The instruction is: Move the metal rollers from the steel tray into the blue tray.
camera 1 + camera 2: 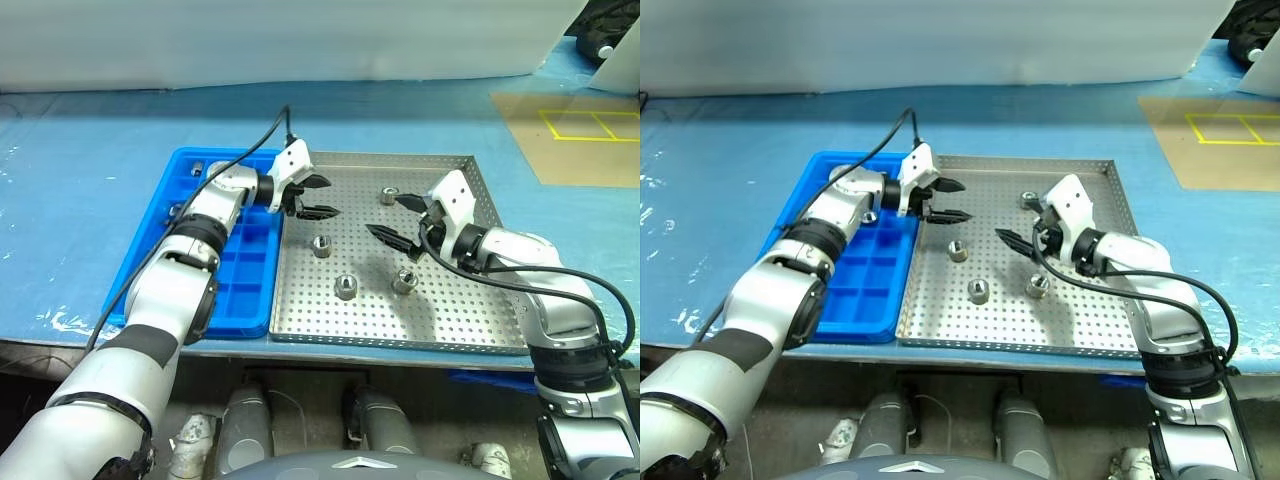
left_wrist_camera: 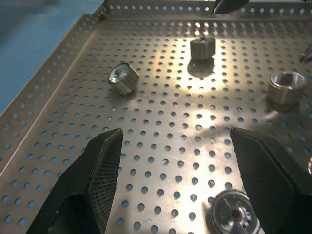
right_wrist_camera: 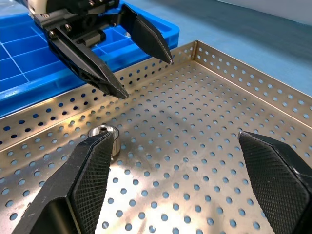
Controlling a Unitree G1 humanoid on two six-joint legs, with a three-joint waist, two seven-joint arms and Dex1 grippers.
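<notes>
Metal rollers, small shiny cylinders with a centre hole, lie on the perforated steel tray [image 1: 455,325] in the middle of the left eye view: one [image 1: 321,245] upright at centre, one [image 1: 345,286] and one [image 1: 403,281] lower, one [image 1: 388,195] near the upper rim. The blue plastic compartment tray [image 1: 240,285] touches its left side. The left gripper [image 1: 315,197] and the right gripper [image 1: 398,220] both hover with fingers apart, holding nothing.

In the left wrist view one roller [image 2: 123,78] leans at a slant, its end face tilted up; another [image 2: 202,47] stands upright.

In the right wrist view one roller [image 3: 107,137] sits just beside the near finger [image 3: 80,185].
</notes>
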